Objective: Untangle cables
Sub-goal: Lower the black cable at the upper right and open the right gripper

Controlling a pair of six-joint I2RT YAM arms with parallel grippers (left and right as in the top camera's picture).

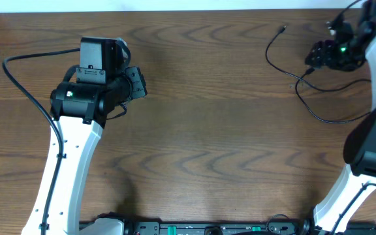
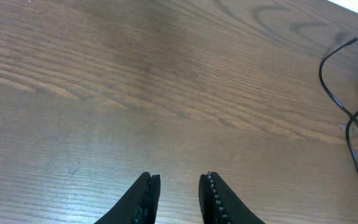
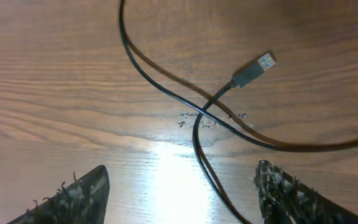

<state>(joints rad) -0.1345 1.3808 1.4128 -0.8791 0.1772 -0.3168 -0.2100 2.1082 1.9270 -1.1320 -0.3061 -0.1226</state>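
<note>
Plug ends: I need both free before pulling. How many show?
2: the far plug lies left of the right gripper; the near plug lies just below it. More may be hidden.

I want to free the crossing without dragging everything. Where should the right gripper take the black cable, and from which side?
Probably just behind the plug, where the black cable lies flat and clear of its crossing. Come straight down with the open right gripper, jaws across it.

Brown wood-grain table (image 1: 207, 130), glossy sheen
</note>
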